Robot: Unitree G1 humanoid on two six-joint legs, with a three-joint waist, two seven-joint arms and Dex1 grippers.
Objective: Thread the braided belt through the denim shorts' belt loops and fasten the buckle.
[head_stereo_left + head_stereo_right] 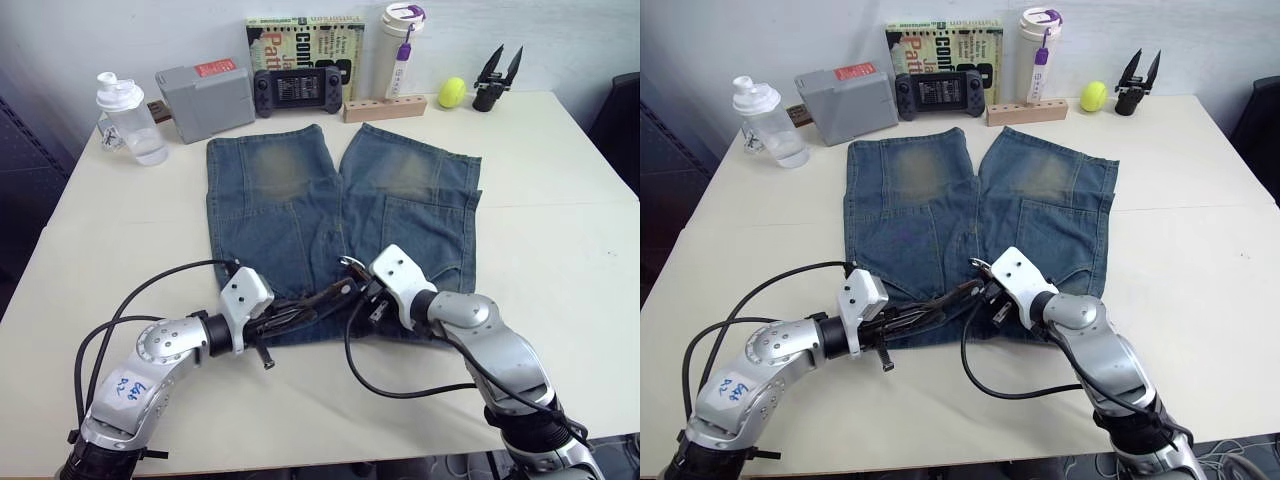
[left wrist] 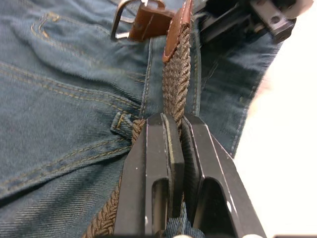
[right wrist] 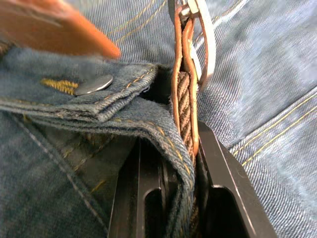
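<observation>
You had the table (image 1: 560,250) in front of you, and the denim shorts (image 1: 300,215) lay flat on it, legs pointing to the far edge and waistband at the near side, between your two arms. Along the far edge stood a clear bottle (image 1: 128,120), a grey box (image 1: 207,100), a game controller (image 1: 296,90), a book (image 1: 300,35), a white tumbler (image 1: 400,50), a yellow ball (image 1: 452,92) and a spare black gripper (image 1: 497,78).

The braided belt (image 2: 176,82) ran along the waistband from one gripper to the other. Your left gripper (image 2: 174,148) was closed on the woven strap: the belt passed between the two fingers, and both pads pressed it. One of the belt loops (image 2: 120,124) sat just beside these fingers.

Your right gripper (image 3: 176,163) was at the open front of the waistband, near the metal button (image 3: 94,84). Its jaws were nearly together, and they pinched the belt's buckle end along with the folded denim edge. The buckle (image 3: 200,37) stood just beyond the fingertips, its silver frame lying against the denim.
</observation>
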